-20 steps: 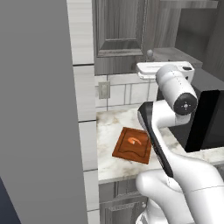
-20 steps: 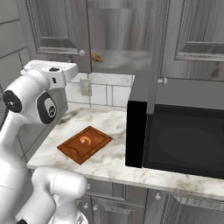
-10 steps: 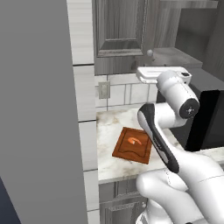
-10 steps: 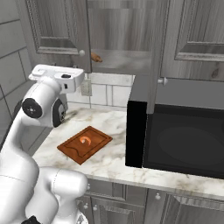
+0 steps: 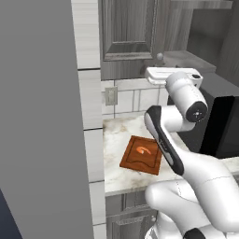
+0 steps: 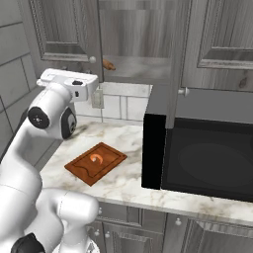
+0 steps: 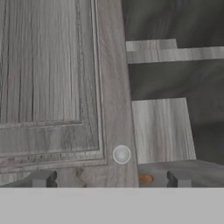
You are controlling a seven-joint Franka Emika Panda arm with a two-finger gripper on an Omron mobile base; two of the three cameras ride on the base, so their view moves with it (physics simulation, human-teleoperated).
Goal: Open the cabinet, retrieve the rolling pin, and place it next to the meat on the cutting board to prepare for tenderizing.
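The cabinet (image 6: 64,29) hangs above the counter with its left door (image 7: 43,65) shut and its middle bay open. A brown end of the rolling pin (image 6: 108,64) lies on the grey shelf (image 6: 138,69) inside; it shows as an orange-brown tip (image 7: 145,178) low in the hand view. My gripper (image 7: 111,179) is open and empty, level with the shelf's front edge, just below the left door's round knob (image 7: 121,154). The white hand (image 5: 161,74) hovers above the counter. The cutting board (image 6: 96,163) lies below it, with the meat (image 6: 96,158) on it.
A black microwave (image 6: 207,158) fills the counter to the right of the board. An opened cabinet door (image 6: 179,54) stands edge-on above it, knob (image 6: 184,91) at its lower end. A wall outlet (image 5: 110,95) sits behind the board. A tall grey panel (image 5: 42,116) blocks the left.
The hand has edged slightly toward the cabinet opening and the arm's upper links have turned. The jaws stay wide open. Board and meat have not moved.
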